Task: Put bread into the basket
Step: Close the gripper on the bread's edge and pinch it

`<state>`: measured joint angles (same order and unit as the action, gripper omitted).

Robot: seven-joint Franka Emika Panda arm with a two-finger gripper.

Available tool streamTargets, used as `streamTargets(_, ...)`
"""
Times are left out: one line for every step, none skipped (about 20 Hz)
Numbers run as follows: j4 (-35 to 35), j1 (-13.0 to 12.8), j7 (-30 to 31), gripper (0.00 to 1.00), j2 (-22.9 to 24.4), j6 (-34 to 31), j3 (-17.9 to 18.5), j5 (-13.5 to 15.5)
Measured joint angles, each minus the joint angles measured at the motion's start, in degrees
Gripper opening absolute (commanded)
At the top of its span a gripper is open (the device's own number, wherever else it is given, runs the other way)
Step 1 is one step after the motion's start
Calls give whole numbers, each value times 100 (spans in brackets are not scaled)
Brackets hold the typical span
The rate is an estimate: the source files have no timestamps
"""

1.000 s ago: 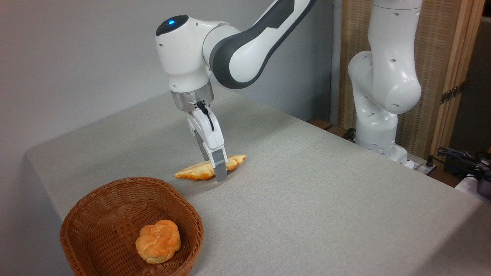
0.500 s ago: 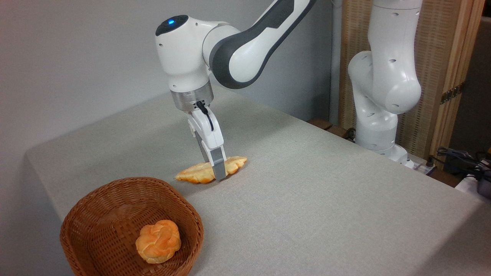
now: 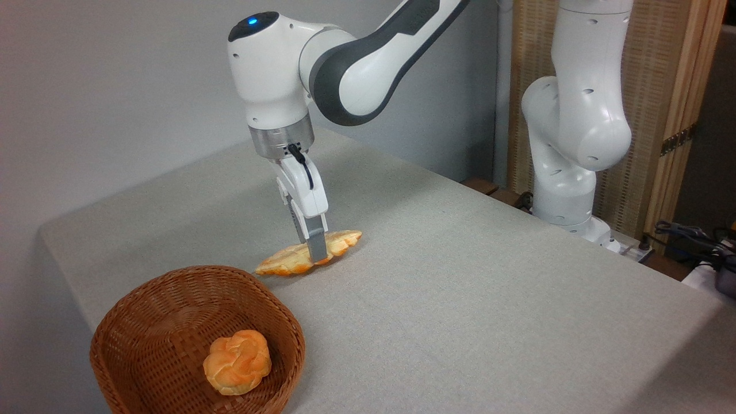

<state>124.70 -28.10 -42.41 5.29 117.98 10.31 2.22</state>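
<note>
The bread (image 3: 287,261), a long flat braided loaf with orange-brown edges, hangs tilted just above the grey table, its left end lowest. My gripper (image 3: 317,253) comes down from above and is shut on the loaf's middle; the near finger (image 3: 317,244) covers part of it. The brown wicker basket (image 3: 172,293) stands at the front left, a short way below and left of the loaf's left tip.
A small round knotted orange bun (image 3: 237,361) lies inside the basket. The arm's white base (image 3: 566,149) stands at the back right beside a wooden screen. Cables (image 3: 690,238) lie at the far right edge of the table (image 3: 460,299).
The fingers closed on the bread and the arm rose a little and shifted left, lifting the loaf off the table.
</note>
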Motion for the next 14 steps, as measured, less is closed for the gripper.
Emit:
streamTargets(-23, 0, 3, 51, 0, 0, 0, 0)
streamTargets(-48, 0, 7, 51, 0, 0, 3, 0)
streamTargets(-69, 1, 9, 51, 0, 0, 7, 0)
streamTargets(-82, 1, 9, 51, 0, -2, 9, 0)
streamTargets(-85, 1, 9, 51, 0, -3, 10, 0)
streamTargets(-86, 1, 9, 51, 0, -3, 10, 1)
streamTargets(-86, 1, 9, 51, 0, -3, 10, 1)
streamTargets(-86, 1, 9, 51, 0, -3, 10, 1)
streamTargets(-86, 1, 10, 51, 0, -3, 10, 1)
streamTargets(-86, 1, 10, 51, 0, -3, 10, 1)
streamTargets(-86, 1, 10, 51, 0, -3, 10, 1)
streamTargets(-86, 1, 10, 51, 0, -3, 10, 1)
streamTargets(-86, 1, 10, 50, 0, -3, 10, 1)
streamTargets(-90, 1, 10, 50, 0, -3, 10, 1)
